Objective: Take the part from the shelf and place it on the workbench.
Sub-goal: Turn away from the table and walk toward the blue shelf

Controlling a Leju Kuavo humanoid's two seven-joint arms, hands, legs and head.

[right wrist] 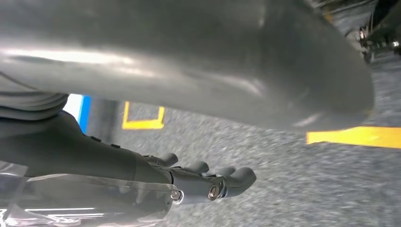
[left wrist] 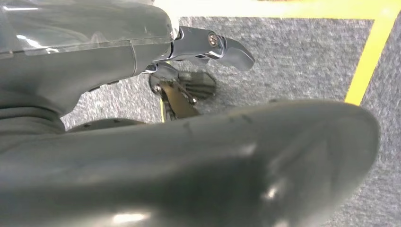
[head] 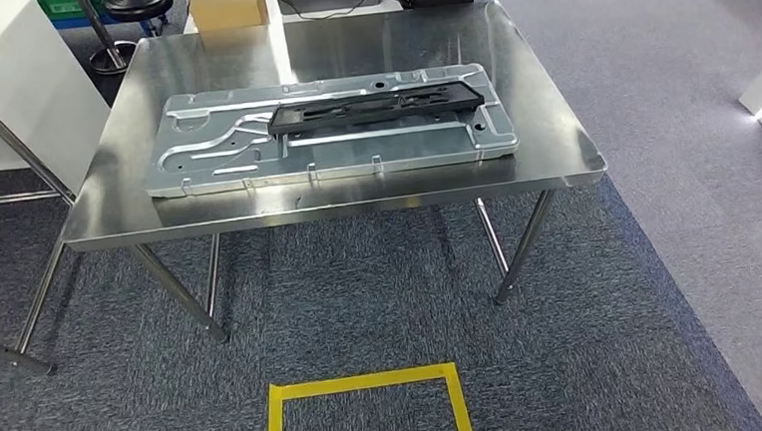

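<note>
Black part (head: 375,107) is lying on the grey panel (head: 332,138) atop the bench (head: 553,145), nr panel's far edge, so placing looks done. Left hand (left wrist: 208,52) & right hand (right wrist: 208,182) are hanging over carpet, holding nothing, fingers loosely apart. Best: keep arms clear of bench.

Workbench (head: 552,135): brushed stainless steel, glossy top with streaked reflections; legs of the same bright metal. Centre of head view.

Large stamped panel (head: 204,156) on the bench: pale sheet metal, satin sheen, pressed ribs and holes.

Black part (head: 375,106) lying on the panel: looks like matt moulded plastic, low gloss.

Floor (head: 586,363): blue-grey carpet, rough short pile. Yellow tape square (head: 367,384), lower centre: smooth, matt.

Cardboard box (head: 226,5), upper left: brown, dull.

Left hand (left wrist: 189,56): dark smooth fingers with bright metal screws, glossy grey cover.

Right hand (right wrist: 203,182): same dark, faintly shiny finish, clear plastic film over the wrist.
</note>
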